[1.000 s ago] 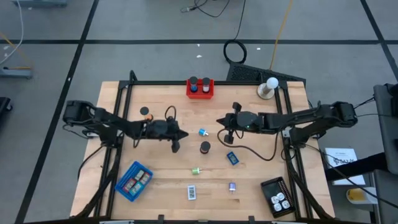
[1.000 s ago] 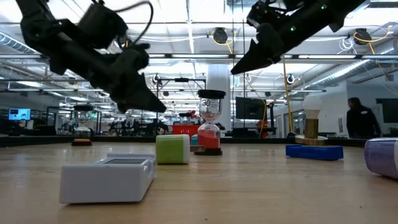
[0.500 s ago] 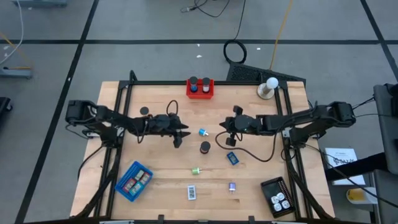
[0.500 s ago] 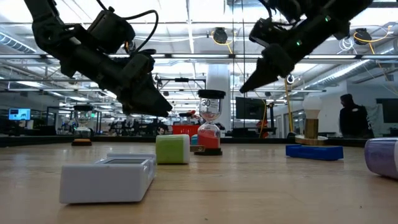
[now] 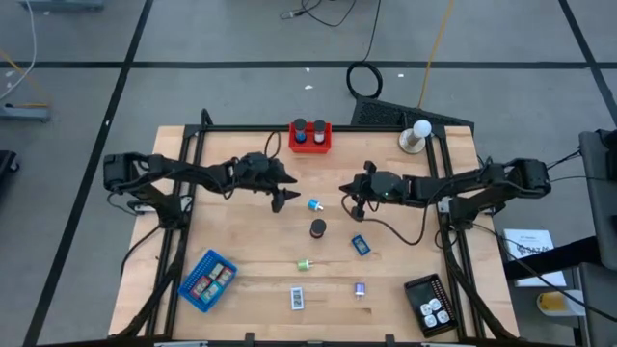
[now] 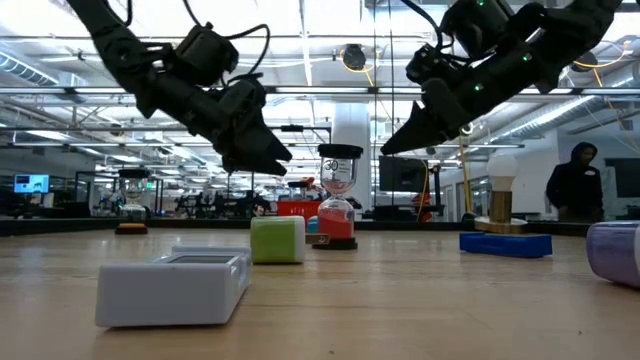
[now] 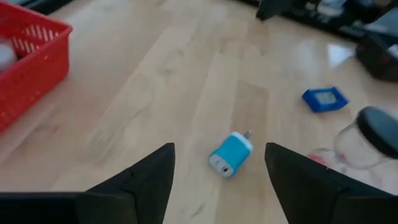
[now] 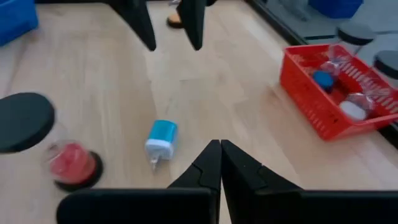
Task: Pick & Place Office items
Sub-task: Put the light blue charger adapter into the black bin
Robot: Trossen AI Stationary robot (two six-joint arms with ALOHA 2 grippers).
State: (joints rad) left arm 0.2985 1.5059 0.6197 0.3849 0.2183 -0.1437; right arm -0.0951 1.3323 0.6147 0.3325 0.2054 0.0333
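1. The left pincer (image 5: 281, 200) is hovering above the worktop (image 5: 251, 260) left of frame centre in the high view, its two fingers (image 7: 143, 180) standing spread apart and holding nothing.
2. The right pincer (image 5: 356, 202) is hanging right of centre in the same view, its fingers (image 8: 211, 163) pressed together and empty.
3. A teal block with a small plug (image 5: 314, 204) is lying on the bare wood between the two pincers, apart from both; the left wrist view is framing it (image 7: 231, 155) between the spread fingers.
4. A black-capped cylinder with red inside (image 5: 317, 228) is standing just below the teal block, near frame centre.
5. A blue rectangular piece (image 5: 361, 245) is lying to the right of the cylinder.
6. A green bit (image 5: 305, 264), a white-labelled rectangle (image 5: 297, 298) and a purple bit (image 5: 360, 288) are lying in the lower middle of the high view.
7. A red tray (image 5: 310, 137) holding two cylinders is sitting at the upper centre; a blue tray (image 5: 207, 280) is sitting at the lower left, a black tray (image 5: 429, 304) at the lower right.
8. A white ball on a stand (image 5: 417, 135) is standing at the upper right.
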